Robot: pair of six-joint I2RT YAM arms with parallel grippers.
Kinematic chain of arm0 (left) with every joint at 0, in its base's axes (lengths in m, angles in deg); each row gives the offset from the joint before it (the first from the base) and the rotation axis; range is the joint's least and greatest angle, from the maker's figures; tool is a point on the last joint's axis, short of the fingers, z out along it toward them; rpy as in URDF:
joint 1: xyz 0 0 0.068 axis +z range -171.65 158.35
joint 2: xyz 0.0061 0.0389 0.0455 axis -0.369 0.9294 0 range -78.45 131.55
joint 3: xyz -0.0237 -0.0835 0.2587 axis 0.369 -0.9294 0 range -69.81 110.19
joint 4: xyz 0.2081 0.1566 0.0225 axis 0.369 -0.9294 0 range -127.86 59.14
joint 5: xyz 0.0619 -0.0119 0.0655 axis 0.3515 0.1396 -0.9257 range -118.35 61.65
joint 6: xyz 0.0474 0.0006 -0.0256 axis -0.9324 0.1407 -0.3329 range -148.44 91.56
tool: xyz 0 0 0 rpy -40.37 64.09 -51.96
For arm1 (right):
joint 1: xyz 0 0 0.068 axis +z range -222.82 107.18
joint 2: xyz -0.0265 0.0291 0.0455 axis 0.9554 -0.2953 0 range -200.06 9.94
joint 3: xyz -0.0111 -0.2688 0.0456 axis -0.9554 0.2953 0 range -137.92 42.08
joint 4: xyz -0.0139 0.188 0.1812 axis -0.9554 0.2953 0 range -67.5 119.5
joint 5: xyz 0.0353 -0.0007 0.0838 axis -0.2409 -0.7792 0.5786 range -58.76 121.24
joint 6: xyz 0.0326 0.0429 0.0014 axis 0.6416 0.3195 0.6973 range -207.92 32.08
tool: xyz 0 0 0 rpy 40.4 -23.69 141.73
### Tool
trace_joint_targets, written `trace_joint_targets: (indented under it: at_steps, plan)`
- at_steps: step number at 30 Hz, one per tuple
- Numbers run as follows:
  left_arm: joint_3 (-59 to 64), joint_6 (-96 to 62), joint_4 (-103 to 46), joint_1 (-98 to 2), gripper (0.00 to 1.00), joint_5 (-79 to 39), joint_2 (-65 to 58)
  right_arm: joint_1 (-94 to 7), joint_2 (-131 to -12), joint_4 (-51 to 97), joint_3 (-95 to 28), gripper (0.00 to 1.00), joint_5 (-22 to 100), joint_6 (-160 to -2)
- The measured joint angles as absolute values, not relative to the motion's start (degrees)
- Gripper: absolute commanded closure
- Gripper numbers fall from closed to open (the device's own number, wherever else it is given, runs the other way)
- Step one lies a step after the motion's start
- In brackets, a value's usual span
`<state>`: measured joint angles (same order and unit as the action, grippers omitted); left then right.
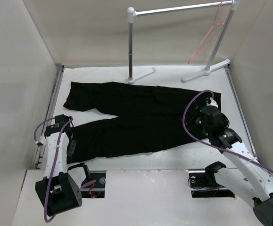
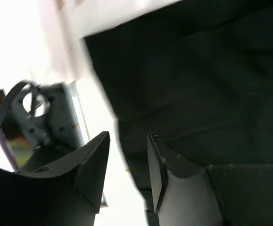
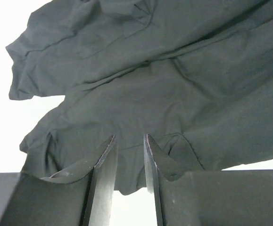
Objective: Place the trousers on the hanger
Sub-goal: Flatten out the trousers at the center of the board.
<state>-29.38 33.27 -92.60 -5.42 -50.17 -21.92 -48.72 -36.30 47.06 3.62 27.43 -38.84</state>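
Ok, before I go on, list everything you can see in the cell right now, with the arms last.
trousers: one pair, black, flat on the table, legs to the left, waist to the right
hanger: one, pink-orange wire, hanging at the right end of the rack's bar
rack: one, white and grey tube, standing at the table's far edge
table: one, white, under everything
left arm: one, white and black with a purple cable, at the cuff end of the near leg
right arm: one, same colours, at the waist end
left claw: black, jaws narrowly apart at the leg's edge
right claw: black, jaws narrowly apart over the trousers, in from the waist edge
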Motion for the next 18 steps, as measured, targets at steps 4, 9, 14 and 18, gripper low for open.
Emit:
trace_joint_targets:
  at_steps: [4,9,14,18]
  plan:
    - [-32.4,35.2,-93.5,-5.9,0.54,-48.5,-22.8,-48.8,-35.1,47.8,3.6,0.64,27.8,-40.1]
    - [-36.8,37.5,-90.2,-6.5,0.5,-46.7,-23.6,-48.8,-35.0,48.9,3.6,0.64,28.6,-41.4]
    - [-41.3,39.2,-87.0,-6.0,0.49,-45.3,-24.3,-49.1,-35.0,49.1,3.6,0.64,29.5,-42.1]
    - [-43.3,40.2,-83.6,-5.4,0.51,-44.9,-24.2,-50.3,-35.1,49.0,3.6,0.63,30.4,-42.7]
